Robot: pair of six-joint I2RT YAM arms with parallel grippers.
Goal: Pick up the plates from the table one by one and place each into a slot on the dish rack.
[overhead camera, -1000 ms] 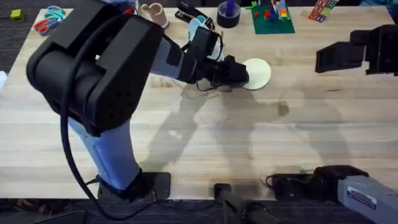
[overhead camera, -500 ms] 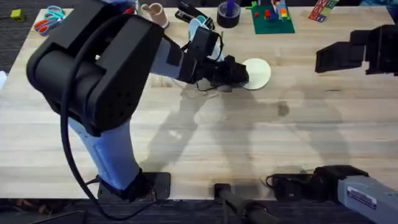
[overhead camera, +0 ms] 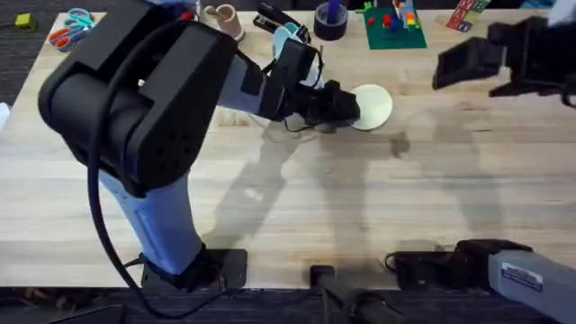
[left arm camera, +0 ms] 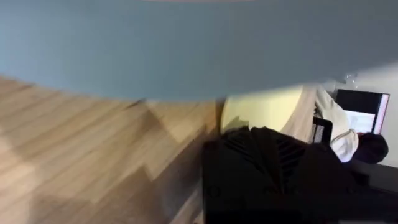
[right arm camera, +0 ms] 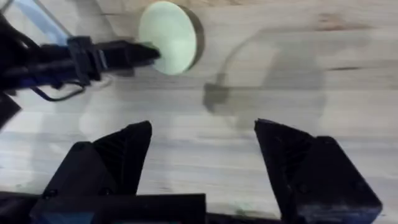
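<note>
So the cream-yellow plate (overhead camera: 372, 105) lies flat on the table (overhead camera: 297, 207), far middle. The left gripper (overhead camera: 349, 108) touches its near-left edge; can't tell whether it's pinching. The right gripper (right arm camera: 202, 163), fingers spread wide and empty, has drifted left and farther back since before. The left wrist view catches a light blue surface (left arm camera: 186, 43) up close.

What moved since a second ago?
The right arm's black tool slid toward the table's middle and a bit farther from the bases, fingers apart. The left arm's tool stayed at the pale cream-yellow round plate, which lies unmoved on the light wooden table.
</note>
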